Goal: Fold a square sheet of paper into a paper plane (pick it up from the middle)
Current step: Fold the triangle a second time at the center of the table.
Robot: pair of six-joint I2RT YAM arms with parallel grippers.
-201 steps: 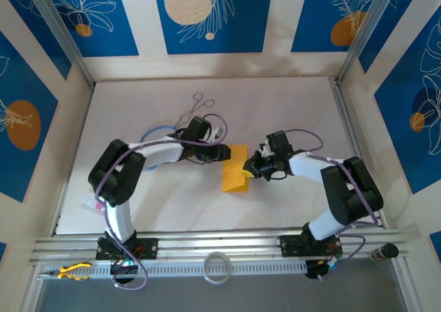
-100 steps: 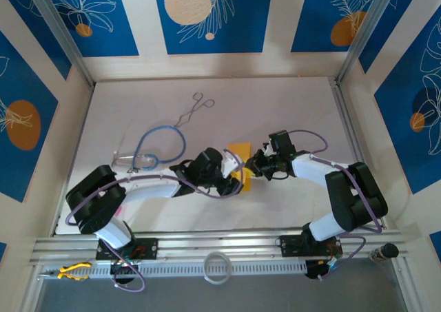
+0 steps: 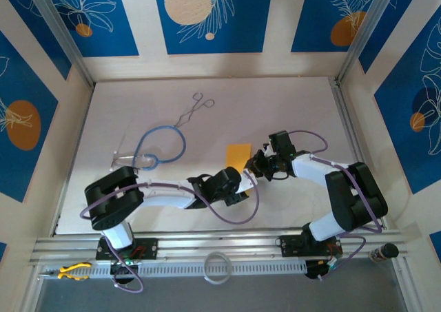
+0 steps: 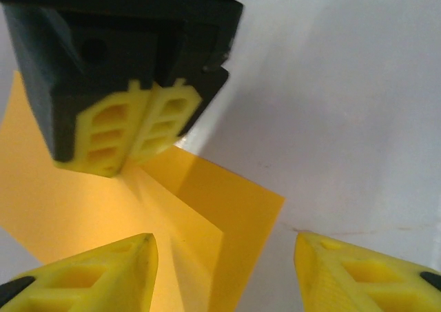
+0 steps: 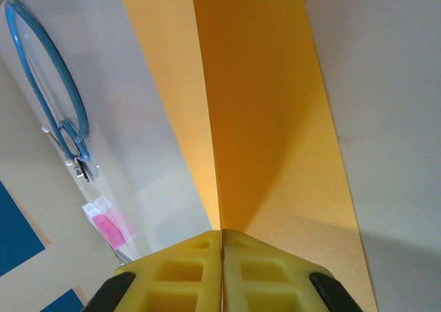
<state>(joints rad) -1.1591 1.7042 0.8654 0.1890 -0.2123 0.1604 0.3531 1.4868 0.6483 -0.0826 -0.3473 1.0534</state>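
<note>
Top: the sheet of paper (image 3: 238,152) lies folded mid-tabletop (image 3: 296,105), with my right end effector (image 3: 253,165) at its 4 o'clock and my left end effector (image 3: 240,188) at 6.
Left wrist: the left fingers (image 4: 103,271) stand apart over the sheet's edge.
Right wrist: the fingers (image 5: 186,267) are together on the upper flap's free edge. I'd press slowly along the crease.

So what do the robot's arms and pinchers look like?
The left arm and right arm are white tubes with chunky black joints, and thin purple cables loop along them. The left gripper and right gripper have black bodies and wedge-shaped yellow fingers with little hollow pockets in them.
</note>
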